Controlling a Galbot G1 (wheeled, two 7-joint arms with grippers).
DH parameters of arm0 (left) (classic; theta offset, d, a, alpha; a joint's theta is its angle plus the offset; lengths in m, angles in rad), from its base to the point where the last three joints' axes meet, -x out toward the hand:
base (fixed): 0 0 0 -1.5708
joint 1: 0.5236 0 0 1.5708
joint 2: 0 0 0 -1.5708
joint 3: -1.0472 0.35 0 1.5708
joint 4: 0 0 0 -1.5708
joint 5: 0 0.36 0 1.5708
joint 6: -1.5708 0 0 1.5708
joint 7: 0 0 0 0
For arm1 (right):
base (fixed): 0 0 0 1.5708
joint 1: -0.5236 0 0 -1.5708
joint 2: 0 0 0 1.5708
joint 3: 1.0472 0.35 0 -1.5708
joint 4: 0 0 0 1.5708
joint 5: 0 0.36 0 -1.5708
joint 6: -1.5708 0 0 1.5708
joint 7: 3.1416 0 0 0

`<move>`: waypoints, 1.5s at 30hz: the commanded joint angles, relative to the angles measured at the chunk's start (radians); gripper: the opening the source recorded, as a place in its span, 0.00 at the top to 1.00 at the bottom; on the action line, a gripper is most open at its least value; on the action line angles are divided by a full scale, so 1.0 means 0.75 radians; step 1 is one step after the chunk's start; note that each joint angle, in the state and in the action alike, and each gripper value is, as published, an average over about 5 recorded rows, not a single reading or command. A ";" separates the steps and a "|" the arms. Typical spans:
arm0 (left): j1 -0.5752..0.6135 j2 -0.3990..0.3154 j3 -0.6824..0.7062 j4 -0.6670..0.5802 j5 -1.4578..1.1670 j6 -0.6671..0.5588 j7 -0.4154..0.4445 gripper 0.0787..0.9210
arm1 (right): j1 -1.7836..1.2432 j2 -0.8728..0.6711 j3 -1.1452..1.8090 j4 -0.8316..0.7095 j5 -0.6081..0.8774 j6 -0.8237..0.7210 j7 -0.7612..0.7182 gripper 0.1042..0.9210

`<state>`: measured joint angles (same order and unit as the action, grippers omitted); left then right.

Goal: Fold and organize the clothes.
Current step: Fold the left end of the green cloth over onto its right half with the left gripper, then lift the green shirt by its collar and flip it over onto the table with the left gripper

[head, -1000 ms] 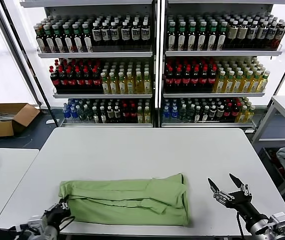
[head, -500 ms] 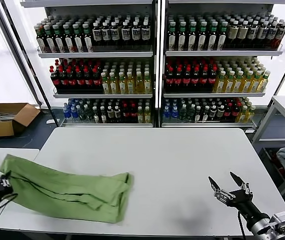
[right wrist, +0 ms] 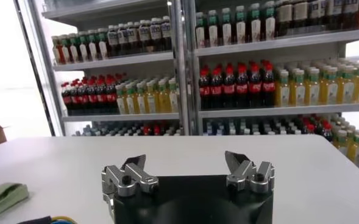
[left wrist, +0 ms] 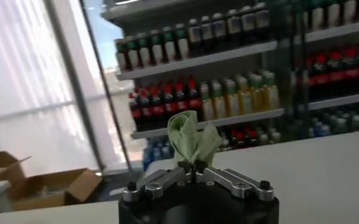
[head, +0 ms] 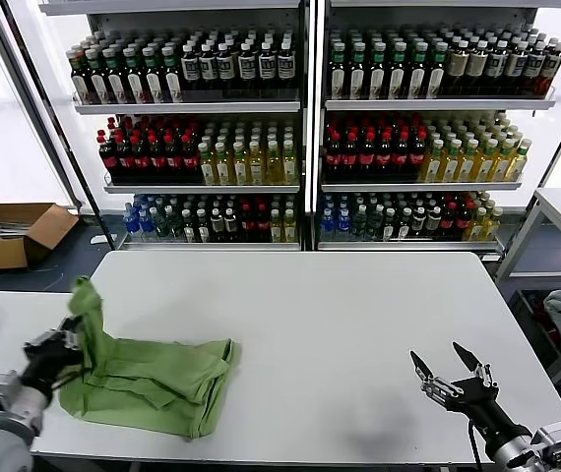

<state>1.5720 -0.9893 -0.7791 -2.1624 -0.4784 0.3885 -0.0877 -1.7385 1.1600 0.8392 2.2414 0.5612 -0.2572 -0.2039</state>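
At the lower left of the frame the left gripper (head: 64, 346), clamped on the shirt (head: 153, 379), has lifted one end of it up off the desk (head: 340, 324), probably to fold it, while the right gripper (head: 453, 379) waits apart at lower right.

We are facing 2 tall shelving units (head: 305, 128) filled with bottles, standing beyond a white table (head: 359, 315). Daylight is glowing through at far left, where a cardboard box (head: 10, 231) is sitting on dark floor.

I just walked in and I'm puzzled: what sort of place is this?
Probably a shop mock-up used as a test room: shelves of drink bottles stand behind a white table, with a cardboard box on the floor.
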 commanded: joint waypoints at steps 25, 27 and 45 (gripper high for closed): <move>0.036 -0.197 0.538 -0.240 0.108 0.014 0.097 0.70 | 0.033 0.012 -0.022 -0.036 -0.023 0.011 0.004 0.12; 0.019 -0.149 0.402 -0.240 0.043 0.025 0.102 0.63 | 0.030 0.014 -0.018 -0.034 -0.022 0.013 0.003 0.12; -0.124 -0.007 0.066 0.345 -0.124 0.114 0.004 0.12 | 0.020 0.011 -0.056 -0.012 -0.050 0.016 0.006 0.12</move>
<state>1.5259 -1.0117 -0.6514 -2.0794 -0.5043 0.4410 -0.0420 -1.7229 1.1717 0.8088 2.2243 0.5325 -0.2437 -0.2026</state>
